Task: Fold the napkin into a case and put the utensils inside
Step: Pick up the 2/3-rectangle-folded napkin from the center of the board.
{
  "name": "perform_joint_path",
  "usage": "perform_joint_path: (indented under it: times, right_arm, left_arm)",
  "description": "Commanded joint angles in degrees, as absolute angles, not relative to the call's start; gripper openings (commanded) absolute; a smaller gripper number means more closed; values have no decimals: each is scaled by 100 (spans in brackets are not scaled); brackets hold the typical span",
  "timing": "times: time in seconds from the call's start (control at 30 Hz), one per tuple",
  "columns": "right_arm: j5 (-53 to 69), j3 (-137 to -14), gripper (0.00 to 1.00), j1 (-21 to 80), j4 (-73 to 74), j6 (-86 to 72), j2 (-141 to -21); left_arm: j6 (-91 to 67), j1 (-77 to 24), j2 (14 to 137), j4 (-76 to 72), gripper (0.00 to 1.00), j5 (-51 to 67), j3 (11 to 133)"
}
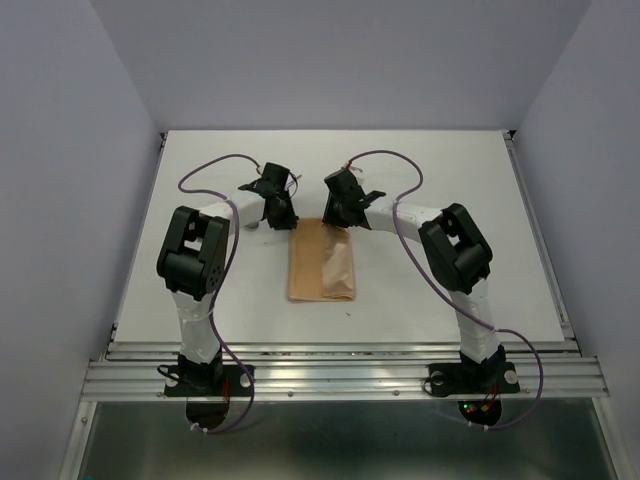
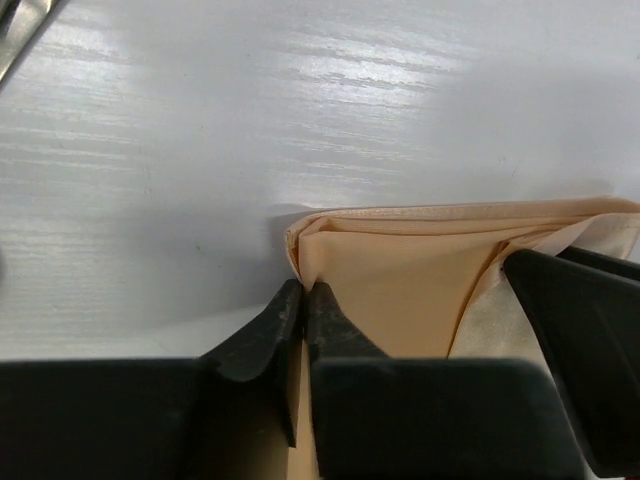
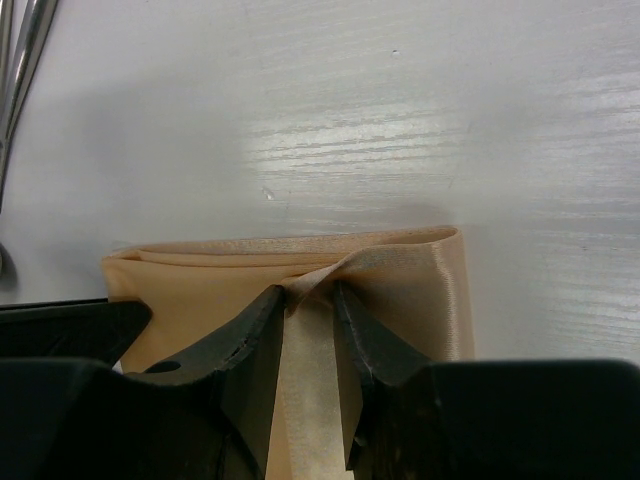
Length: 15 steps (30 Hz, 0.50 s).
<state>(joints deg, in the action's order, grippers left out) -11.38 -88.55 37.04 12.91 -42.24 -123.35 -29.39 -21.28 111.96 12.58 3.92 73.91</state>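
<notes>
The peach-orange napkin (image 1: pixel 322 262) lies on the white table as a narrow oblong, folded in layers, long side running away from the arms. Both grippers sit at its far end. My left gripper (image 1: pixel 283 218) is at the far left corner; in the left wrist view its tips (image 2: pixel 303 290) are shut on the napkin's (image 2: pixel 400 270) folded edge. My right gripper (image 1: pixel 338 215) is at the middle of the far edge, and its tips (image 3: pixel 308 292) are parted at a raised ridge of the napkin's (image 3: pixel 200 270) top layer. Silver utensils (image 3: pixel 25 60) lie beyond the cloth, to the left; one handle (image 2: pixel 20 35) shows.
The white table (image 1: pixel 450 200) is ringed by pale walls, with a metal rail (image 1: pixel 340 375) at the near edge. The two grippers stand close together: the right one's finger (image 2: pixel 580 330) shows in the left wrist view, the left one's body (image 3: pixel 60 330) in the right wrist view.
</notes>
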Motion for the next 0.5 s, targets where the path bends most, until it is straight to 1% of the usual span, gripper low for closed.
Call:
perform_joint_path:
  times: [0.0,0.03,0.27,0.47]
  right_arm:
    - [-1195,-8947,33,3656,1617,-4166,-12331]
    - [-1230,-8947,33,3656,1617,-4175,-12340]
    - [-1406,-9052,32,3656,1819,-4263,-12524]
    - [-1520,-9316,32,3656,2048,-4394,-12709]
  left_arm:
    - [-2883,-2127,11268,1459,7,255,7550]
    - [-2892,-2127,11241,1502,0,264,7602]
    - [-2900,-2162,10724,1722,0,308,7840]
    - [-2927,-2206,10775,1863,0,396,8068]
